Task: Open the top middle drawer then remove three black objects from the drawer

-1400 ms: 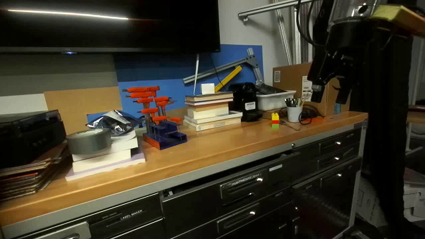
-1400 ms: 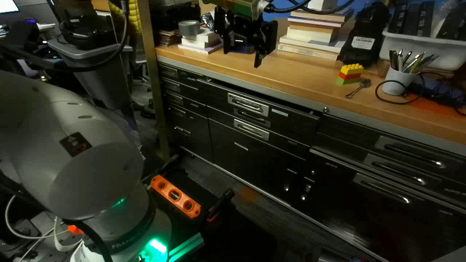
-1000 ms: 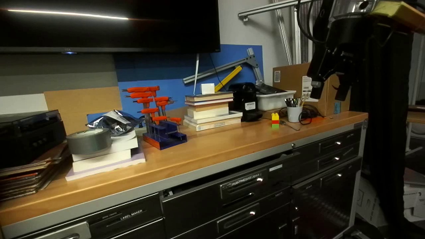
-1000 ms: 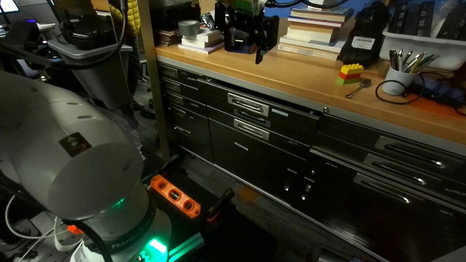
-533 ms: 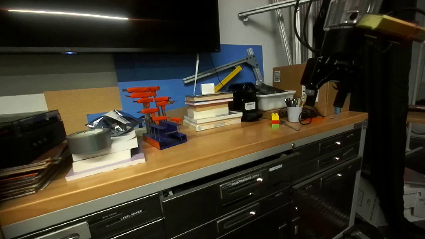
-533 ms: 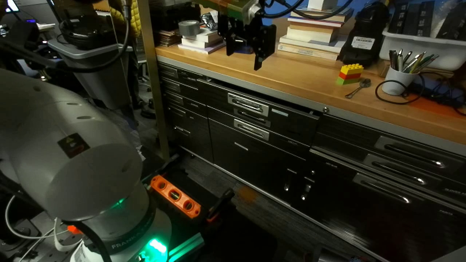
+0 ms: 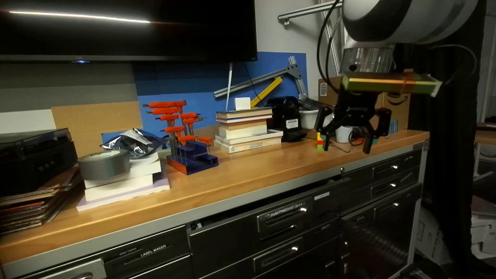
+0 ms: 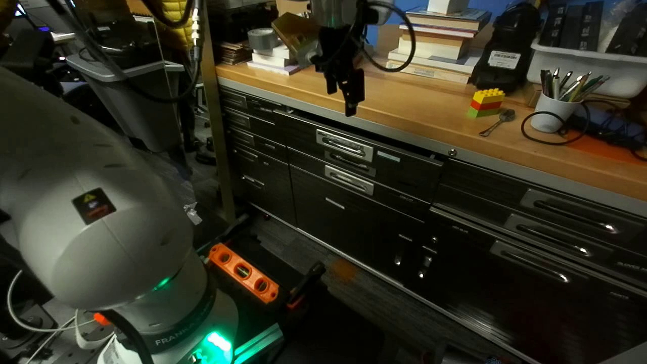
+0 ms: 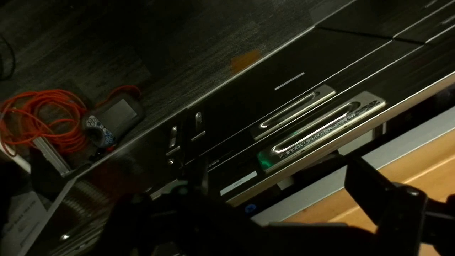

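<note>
The top middle drawer (image 7: pixel 228 240) is a dark grey drawer pulled out a narrow gap below the bench top. It shows in both exterior views (image 8: pixel 412 169). In the wrist view its handle plate (image 9: pixel 320 131) reads as measuring tapes and tools. Through the gap I see dark and pale shapes and a small blue spot; I cannot tell the three black objects among them. My gripper (image 7: pixel 347 149) is open and empty, fingers well apart, pointing down above the drawer's level near the bench front edge (image 8: pixel 341 102). Its black fingers frame the gap in the wrist view (image 9: pixel 275 172).
On the bench (image 7: pixel 255 166) stand a hex-key rack (image 7: pixel 192 157), stacked books (image 7: pixel 248 131), a tape roll (image 7: pixel 104 164), a toy brick stack (image 8: pixel 486 103), a spoon (image 8: pixel 498 123) and a pen cup (image 8: pixel 553 111). A second drawer handle (image 8: pixel 349 180) sits below.
My gripper has come down and turned, with its fingers now spread at a slant to the bench edge and pointing down. In an exterior view it moved left. The drawer has not moved.
</note>
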Available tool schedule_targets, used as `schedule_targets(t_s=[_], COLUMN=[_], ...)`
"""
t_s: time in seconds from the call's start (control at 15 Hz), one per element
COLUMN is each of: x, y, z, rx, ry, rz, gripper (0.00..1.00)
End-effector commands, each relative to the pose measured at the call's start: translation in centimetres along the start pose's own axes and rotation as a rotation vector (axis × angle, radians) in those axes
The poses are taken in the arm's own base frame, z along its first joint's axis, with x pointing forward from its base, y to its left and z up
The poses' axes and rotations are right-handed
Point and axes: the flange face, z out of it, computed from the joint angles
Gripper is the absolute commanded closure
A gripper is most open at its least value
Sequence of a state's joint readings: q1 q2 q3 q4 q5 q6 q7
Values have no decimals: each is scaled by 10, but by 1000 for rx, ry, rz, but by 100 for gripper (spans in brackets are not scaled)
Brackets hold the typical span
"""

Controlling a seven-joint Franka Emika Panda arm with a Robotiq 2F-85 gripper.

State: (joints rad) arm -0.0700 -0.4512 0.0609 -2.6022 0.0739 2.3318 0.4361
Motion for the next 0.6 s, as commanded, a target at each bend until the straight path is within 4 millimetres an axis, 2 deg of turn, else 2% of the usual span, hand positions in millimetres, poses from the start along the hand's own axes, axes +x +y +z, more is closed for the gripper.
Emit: schedule_targets(t_s=[0.0, 0.27, 0.53], x=[12, 22, 32], y=[-18, -20, -13], z=[35, 75, 103], rx=[-14, -24, 6], ry=[33, 51, 79], rz=[191, 406, 622], gripper=[0, 0, 0])
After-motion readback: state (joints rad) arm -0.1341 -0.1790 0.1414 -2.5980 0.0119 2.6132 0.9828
